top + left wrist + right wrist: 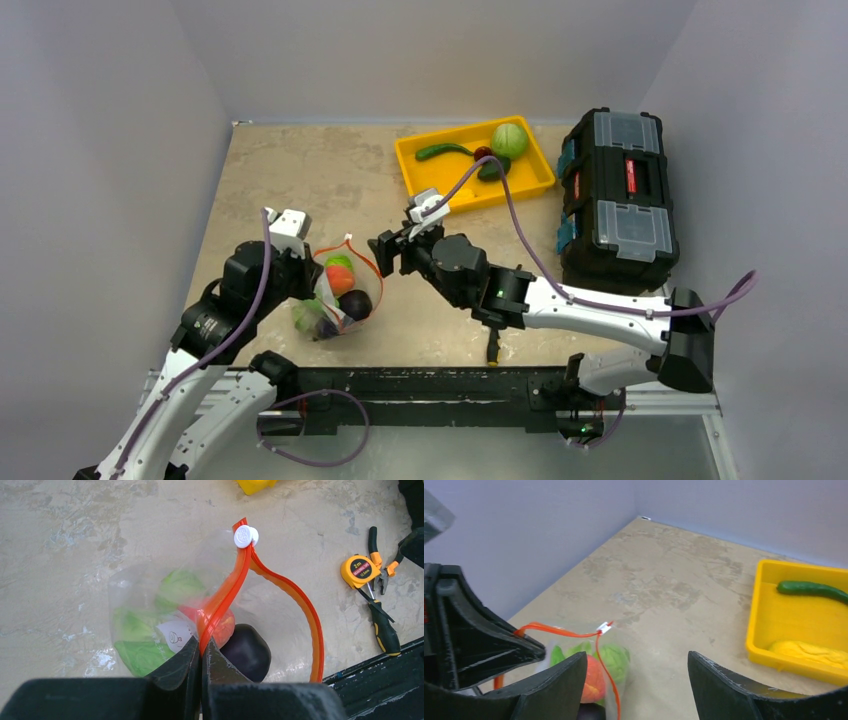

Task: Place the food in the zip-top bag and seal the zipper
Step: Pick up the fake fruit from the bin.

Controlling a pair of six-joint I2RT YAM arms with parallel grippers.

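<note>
Left pincer (201,650): jaws closed flat on one strip of the orange-red zipper (227,592), partway along the strip. Right pincer (638,680): jaws spread wide and holding nothing, hovering just beside the bag on its right, above the level of the mouth.

The zipper is unsealed. Its two strips meet at the white slider tab (245,536) at the far end and spread apart toward the arms, leaving an open loop.

The zip-top bag (335,300) lies on the worktop (300,170) in the near-left area, between the two pincers. The food (145,655) is inside it: green pieces, a red-orange piece (225,625) and a dark purple eggplant (247,651) at the mouth, between the strips.

Clearance: bare worktop runs from the bag to the left wall and to the rear wall. The yellow tray (412,160) sits at the rear, right of centre, well apart from the bag, with green pieces in it. A black toolbox (615,215) stands along the right edge, just beside the tray. Right of the bag, near the front edge, an orange tape measure (357,571) and pliers (384,627) lie just beside each other.
</note>
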